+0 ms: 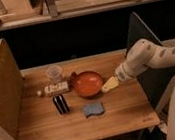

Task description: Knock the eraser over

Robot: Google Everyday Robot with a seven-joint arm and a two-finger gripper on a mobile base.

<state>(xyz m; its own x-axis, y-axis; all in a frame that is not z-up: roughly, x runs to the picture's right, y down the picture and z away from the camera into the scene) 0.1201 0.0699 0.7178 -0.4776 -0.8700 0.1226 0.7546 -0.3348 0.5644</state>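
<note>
The eraser (60, 104) is a small dark block with thin pale stripes, lying on the wooden table (124, 114) left of centre, just in front of a labelled bottle (55, 88). The gripper (109, 85) is at the end of the white arm (147, 58) reaching in from the right. It hovers beside the right rim of the orange bowl (87, 83), well to the right of the eraser.
A clear plastic cup (54, 72) stands at the back left. A flat blue sponge-like pad (93, 109) lies in front of the bowl. Wooden panels (3, 89) wall the table's left side, a dark panel (142, 29) the right.
</note>
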